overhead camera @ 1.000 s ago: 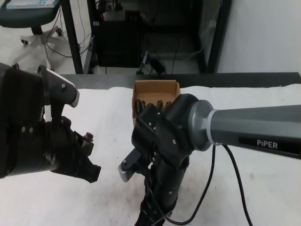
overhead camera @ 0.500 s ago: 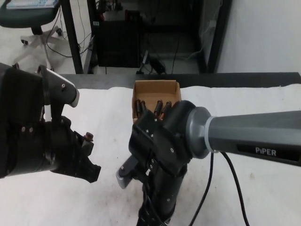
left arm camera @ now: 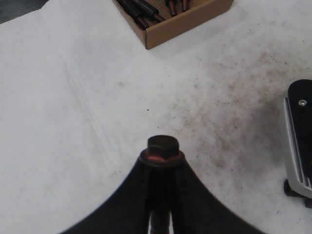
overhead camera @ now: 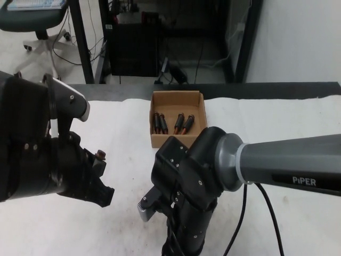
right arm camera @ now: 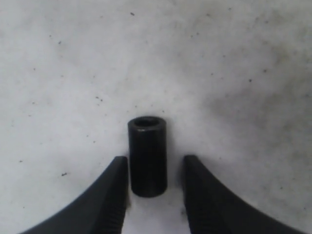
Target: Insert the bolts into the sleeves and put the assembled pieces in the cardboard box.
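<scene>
**Bolt Clamped in One Gripper, Sleeve Lay Between the Fingers of the Other**

The left gripper [left arm camera: 163, 170] was closed tight on a rusty bolt [left arm camera: 163, 150]. The shank ran down between the dark fingers and the hex head stood just clear of their tips. In the high view this gripper hung above the near left part of the tabletop [overhead camera: 298, 88], with the bolt head [overhead camera: 100, 155] showing at its upper edge.

The right arm [overhead camera: 202, 176] pointed steeply down at the middle of the tabletop, on the near side of the cardboard box [overhead camera: 170, 140]. The fingers [right arm camera: 112, 195] of the right gripper [right arm camera: 156, 161] stood apart, one on each side of a short black sleeve [right arm camera: 147, 156]. The sleeve's open bore faced away from the wrist. It sat just beside one finger, with a wider gap to the other, and neither finger pressed on it. Whether that nearer finger touched it could not be told.

A white cloth [overhead camera: 128, 122], speckled with dark stains, covered the tabletop under both arms.

The cardboard box sat open at the far middle of the cloth, well apart from both grippers. Four assembled pieces [overhead camera: 157, 122] lay side by side on its floor, two toward one wall and two nearer the other. From the left wrist view, a corner of the box [left arm camera: 185, 22] showed beyond the bolt head, with some of the pieces inside.
</scene>
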